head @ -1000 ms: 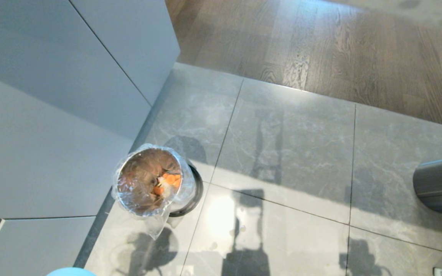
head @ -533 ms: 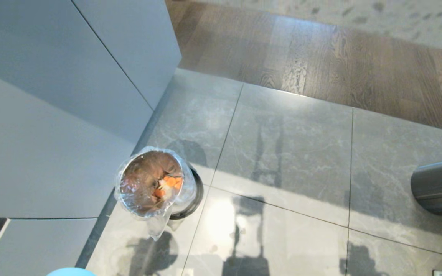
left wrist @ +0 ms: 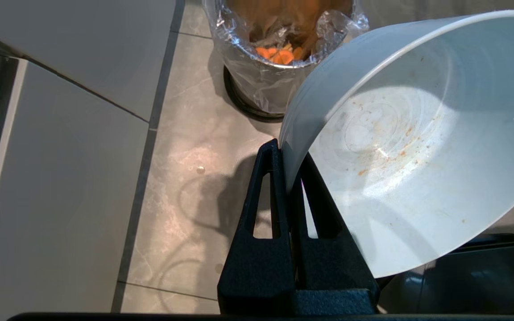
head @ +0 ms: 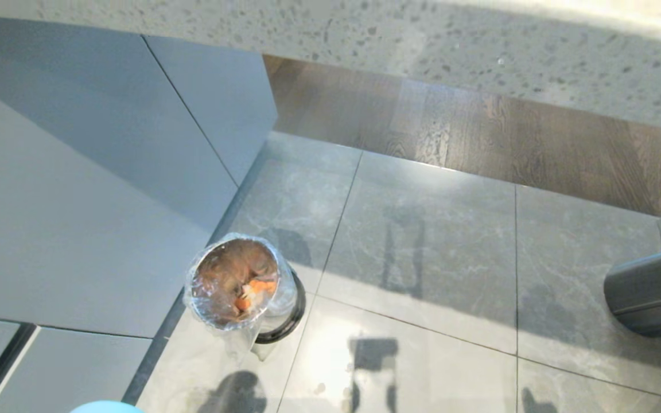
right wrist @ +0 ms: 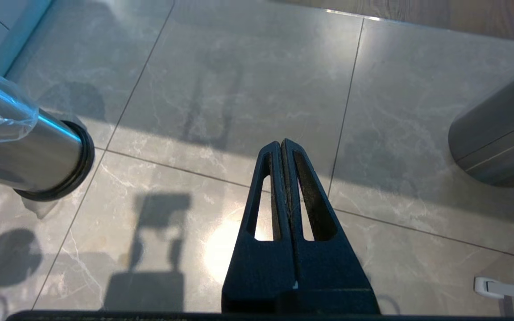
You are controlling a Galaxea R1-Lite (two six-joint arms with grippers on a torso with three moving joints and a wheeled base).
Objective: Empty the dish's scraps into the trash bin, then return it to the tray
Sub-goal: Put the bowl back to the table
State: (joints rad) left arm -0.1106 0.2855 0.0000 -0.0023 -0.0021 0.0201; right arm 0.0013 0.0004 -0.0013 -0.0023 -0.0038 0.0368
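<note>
Scraps (left wrist: 280,54) lie in the bin (head: 242,287) on the floor. Left claw (left wrist: 285,149) is clamped on the rim of the dish (left wrist: 413,142) (tilted, smeared, emptied); right claw (right wrist: 282,145) is pressed together, holding nothing.

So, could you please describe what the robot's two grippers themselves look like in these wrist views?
Both look alike. The left gripper and the right gripper each have two matte black fingers with a finely textured surface, tapering from a wide base to narrow tips. Each finger has a long slot cut through it, so the floor shows through. The right one carries a tiny white mark near its base. No cables or arm links are visible.
</note>
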